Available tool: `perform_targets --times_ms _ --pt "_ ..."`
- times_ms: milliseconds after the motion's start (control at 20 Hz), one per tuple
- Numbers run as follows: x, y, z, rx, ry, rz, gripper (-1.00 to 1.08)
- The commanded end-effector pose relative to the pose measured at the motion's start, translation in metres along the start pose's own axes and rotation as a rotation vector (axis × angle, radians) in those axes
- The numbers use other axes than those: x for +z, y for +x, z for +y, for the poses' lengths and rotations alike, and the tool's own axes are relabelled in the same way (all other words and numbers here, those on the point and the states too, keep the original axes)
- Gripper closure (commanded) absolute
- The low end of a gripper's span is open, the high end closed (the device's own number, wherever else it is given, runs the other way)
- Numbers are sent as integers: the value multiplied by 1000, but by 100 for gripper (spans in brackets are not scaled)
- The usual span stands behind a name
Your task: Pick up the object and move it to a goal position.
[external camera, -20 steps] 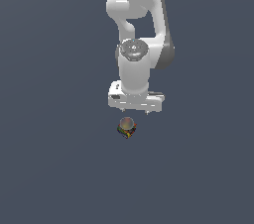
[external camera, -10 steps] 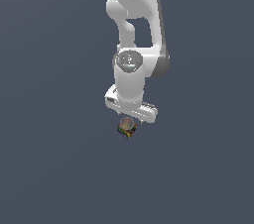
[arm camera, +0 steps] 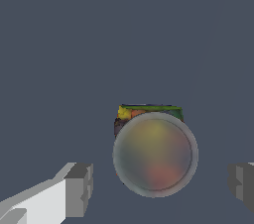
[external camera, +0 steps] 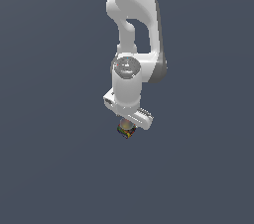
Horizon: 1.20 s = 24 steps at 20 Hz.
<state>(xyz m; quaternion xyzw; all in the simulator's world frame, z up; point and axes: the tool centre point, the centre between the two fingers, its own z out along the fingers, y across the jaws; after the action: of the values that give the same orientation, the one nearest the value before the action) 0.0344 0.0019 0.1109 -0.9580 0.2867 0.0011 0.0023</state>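
Lower than half a second ago, my wrist has turned and I am now above the object (arm camera: 155, 153). My gripper (arm camera: 161, 188) is spread wide, one finger (arm camera: 79, 190) on each side, neither touching. Lowering further comes next, then closing, I judge. Count: one can, two fingers.

The object (external camera: 127, 129) is a tiny can standing upright on the flat dark grey surface, just below the middle of the exterior view. Its round top is pale tan-grey with a light rim. The wrist view looks down on the object (arm camera: 155, 153): a blurred circular lid, with a dark label of green, yellow and red showing past one edge.
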Motion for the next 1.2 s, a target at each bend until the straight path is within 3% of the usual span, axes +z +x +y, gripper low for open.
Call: perform_targets --times_ms 0,400,1100,1150 --pt "2 2 1 22 -2 2 -92" --pt "6 2 1 29 -3 3 -92" --pt "53 3 1 33 -4 3 -92" --pt "53 3 1 33 -4 3 108"
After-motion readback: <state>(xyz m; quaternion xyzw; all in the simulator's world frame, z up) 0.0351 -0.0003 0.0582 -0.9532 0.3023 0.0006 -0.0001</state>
